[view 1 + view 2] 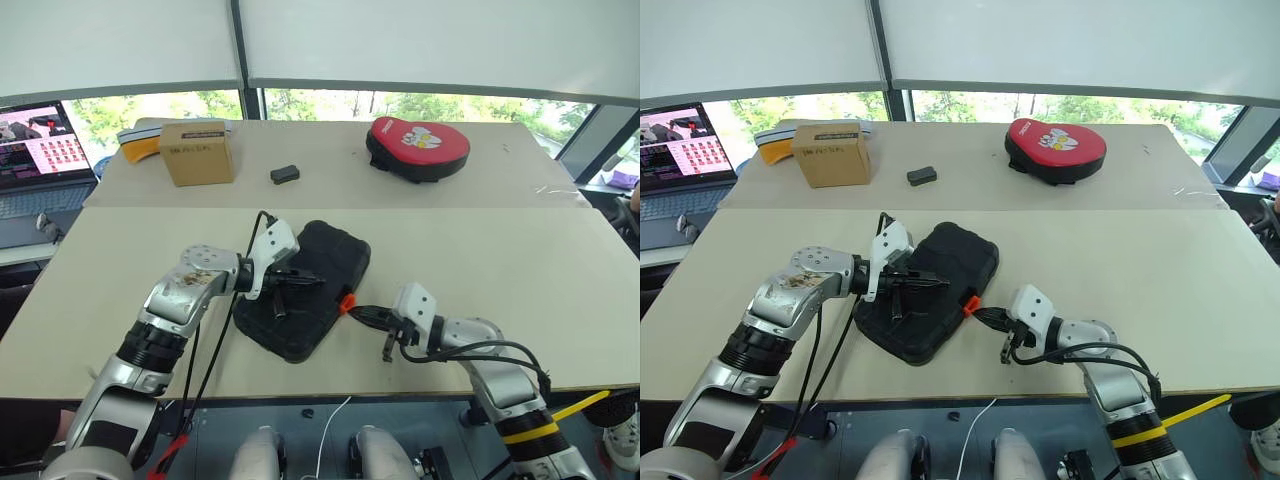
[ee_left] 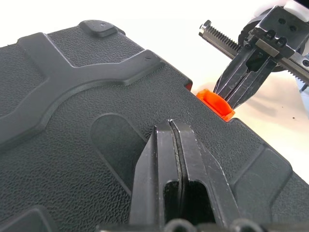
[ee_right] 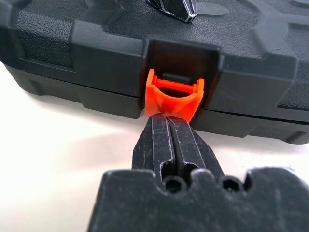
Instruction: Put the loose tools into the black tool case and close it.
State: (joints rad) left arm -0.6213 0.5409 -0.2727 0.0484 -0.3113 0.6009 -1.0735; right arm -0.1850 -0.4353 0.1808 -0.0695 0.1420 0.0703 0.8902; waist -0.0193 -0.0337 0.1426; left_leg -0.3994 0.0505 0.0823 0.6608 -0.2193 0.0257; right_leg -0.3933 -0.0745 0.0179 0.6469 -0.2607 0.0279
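Observation:
The black tool case [image 1: 335,252] lies closed on the near table, its pebbled lid up. My left gripper [image 1: 312,281] is shut, its tips resting on the lid [image 2: 96,159] near the middle. The orange latch [image 3: 174,95] sits on the case's side that faces my right arm. My right gripper [image 3: 169,119] is shut, and its joined tips touch the lower edge of the latch [image 1: 346,301]. In the left wrist view, the right gripper [image 2: 232,99] meets the latch [image 2: 214,103] from beyond the case. The loose tools are out of view.
On the far table stand a cardboard box [image 1: 197,152], a small black block [image 1: 284,174] and a red padded pouch [image 1: 417,148]. A laptop [image 1: 40,160] sits at the far left. The table edge runs close in front of the case.

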